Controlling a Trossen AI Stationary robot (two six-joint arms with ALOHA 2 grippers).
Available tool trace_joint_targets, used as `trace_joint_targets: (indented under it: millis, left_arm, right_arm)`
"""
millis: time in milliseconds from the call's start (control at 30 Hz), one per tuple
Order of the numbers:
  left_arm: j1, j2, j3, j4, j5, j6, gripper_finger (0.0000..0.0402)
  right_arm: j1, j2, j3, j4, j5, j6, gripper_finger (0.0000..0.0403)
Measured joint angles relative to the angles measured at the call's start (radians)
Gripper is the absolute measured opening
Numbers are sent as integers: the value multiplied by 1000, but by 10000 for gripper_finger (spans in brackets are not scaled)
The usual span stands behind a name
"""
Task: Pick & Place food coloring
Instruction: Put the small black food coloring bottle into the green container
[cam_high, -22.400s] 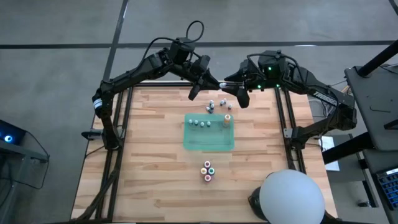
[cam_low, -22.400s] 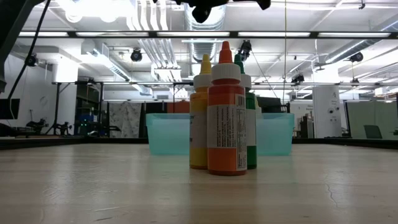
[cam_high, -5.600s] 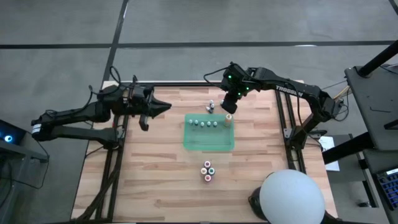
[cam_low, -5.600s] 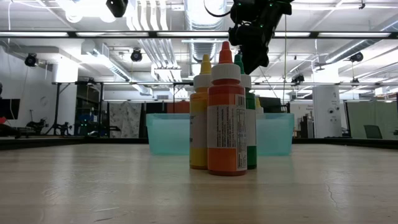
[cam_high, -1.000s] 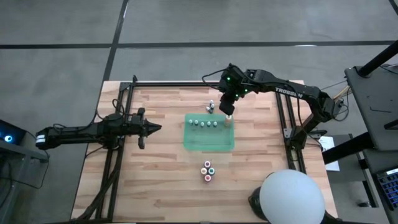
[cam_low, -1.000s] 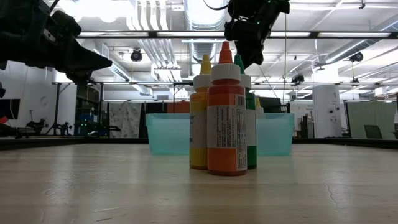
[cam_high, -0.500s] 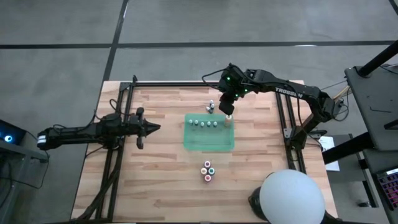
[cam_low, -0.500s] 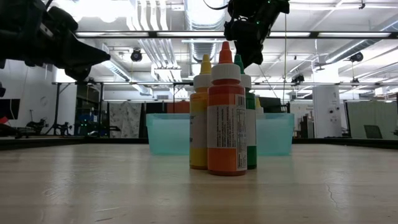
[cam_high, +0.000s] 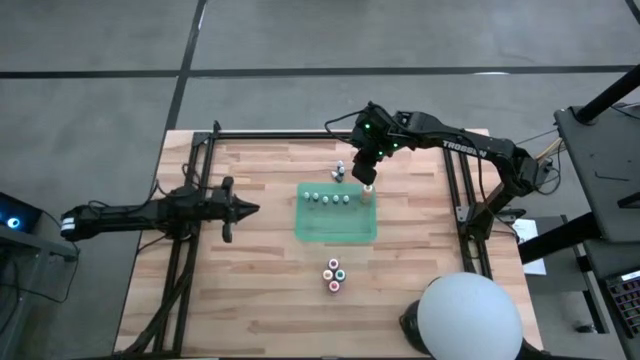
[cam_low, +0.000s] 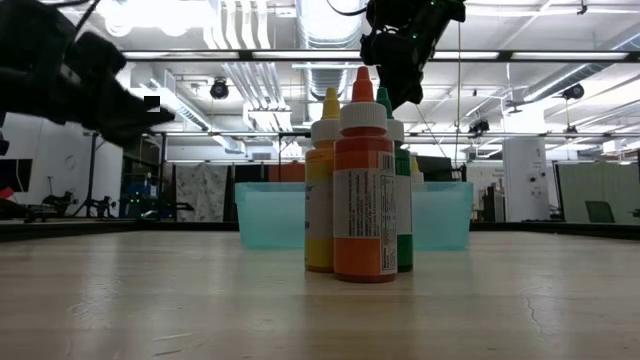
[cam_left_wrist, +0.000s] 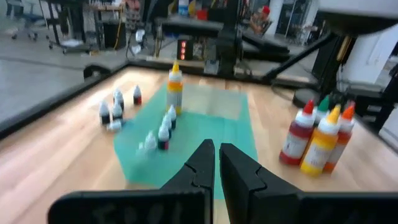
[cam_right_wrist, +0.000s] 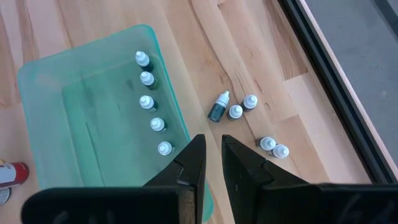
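A pale green tray lies mid-table. Inside it, along its far edge, stands a row of tiny pale-capped food coloring bottles and a taller yellow-orange dropper bottle. More tiny bottles stand or lie loose on the wood behind the tray. My right gripper hangs above the tray's far right corner, pointing down. Its fingers are a narrow gap apart, and nothing shows between them. My left gripper is shut and hovers level over the table's left part, pointing at the tray.
Several larger squeeze bottles, with red, yellow, orange and green tops, stand in a cluster near the table's front. A white dome sits at the near right corner. Black frame rails run along the table's left, right and far sides.
My left gripper has sunk a long way and moved over the table's left part and has closed. My right gripper has sunk too and nearly closed. The larger squeeze bottles have kept still.
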Motion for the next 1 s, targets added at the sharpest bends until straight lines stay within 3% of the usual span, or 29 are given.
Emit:
trace_joint_targets:
  millis: [167,1000]
  left_arm:
    - [-2,1,-21,-70,-4,1,0]
    - [-52,-155,-22,-81,-14,0,0]
  right_arm:
    - [0,0,0,0,0,0,43]
    - [0,0,0,0,-1,-2,43]
